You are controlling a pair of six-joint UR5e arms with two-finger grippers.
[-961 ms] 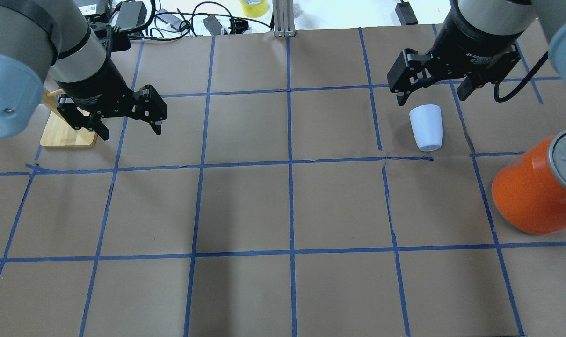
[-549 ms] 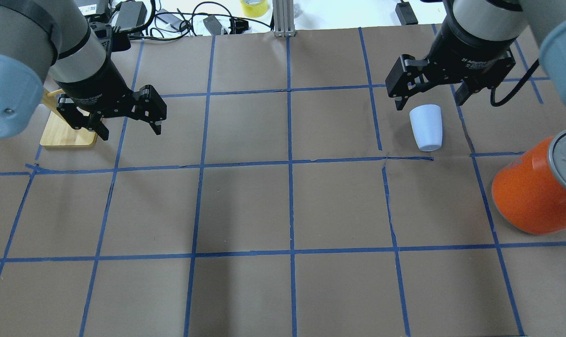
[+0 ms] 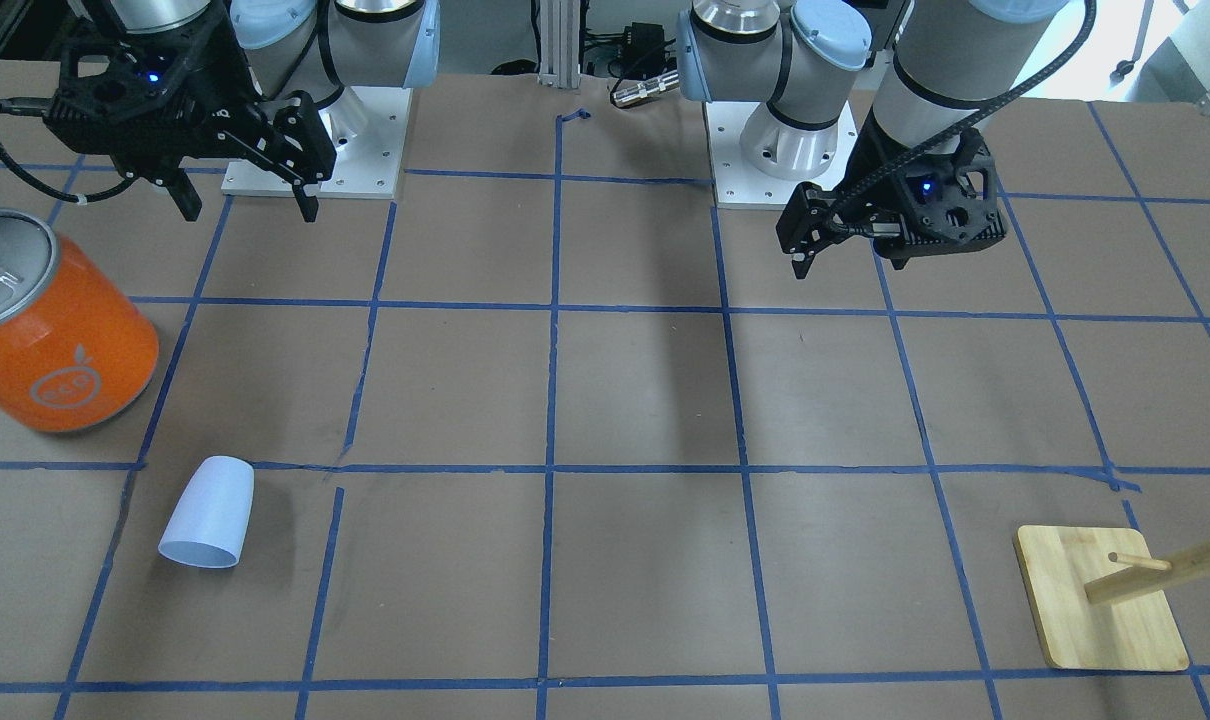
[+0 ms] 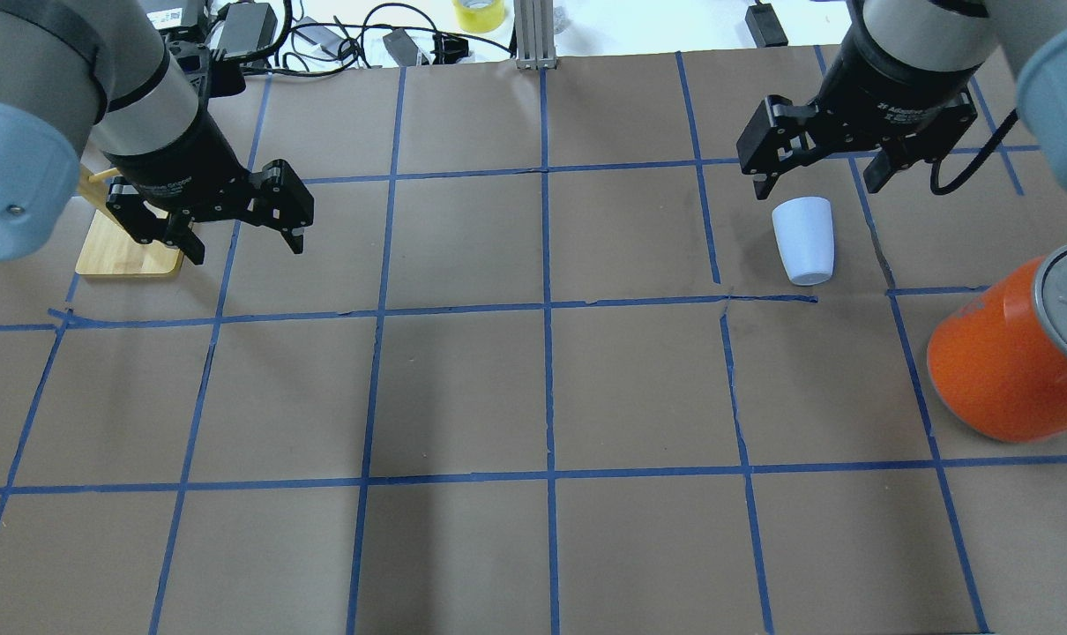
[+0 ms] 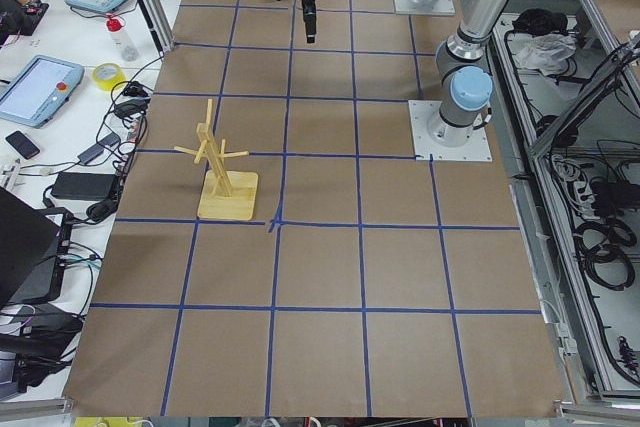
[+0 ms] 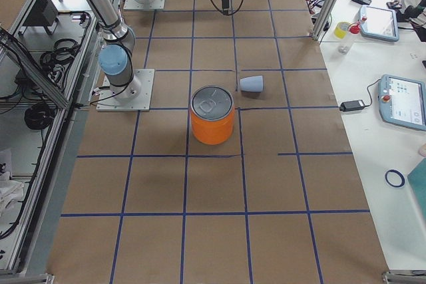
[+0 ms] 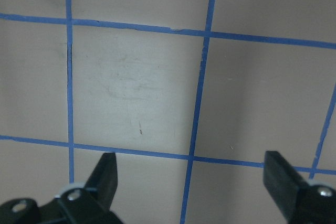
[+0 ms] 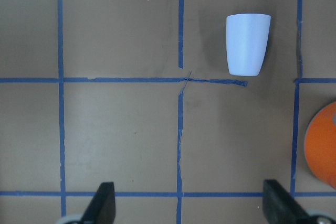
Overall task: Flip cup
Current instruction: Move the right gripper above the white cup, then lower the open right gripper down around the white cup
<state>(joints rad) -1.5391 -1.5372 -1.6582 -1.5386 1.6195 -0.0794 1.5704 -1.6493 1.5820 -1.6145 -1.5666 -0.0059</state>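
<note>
The pale lavender-blue cup (image 4: 803,240) lies on its side on the brown paper, wide mouth pointing away from the robot. It also shows in the front view (image 3: 208,512), the right side view (image 6: 251,84) and the right wrist view (image 8: 248,44). My right gripper (image 4: 816,187) is open and empty, held high above the table near the cup; it also shows in the front view (image 3: 250,212). In its wrist view the cup lies ahead and to the right of the open fingers (image 8: 105,203). My left gripper (image 4: 246,251) is open and empty, far from the cup.
A large orange can (image 4: 1001,370) with a silver lid stands close to the cup, on the robot's right (image 3: 55,340). A wooden peg stand (image 3: 1100,600) sits on the left side, next to my left gripper. Cables (image 4: 322,35) and a yellow tape roll (image 4: 479,13) lie beyond the far edge.
The right gripper has shifted slightly above the cup and stays open. The cup, the can and the left arm have not moved.
</note>
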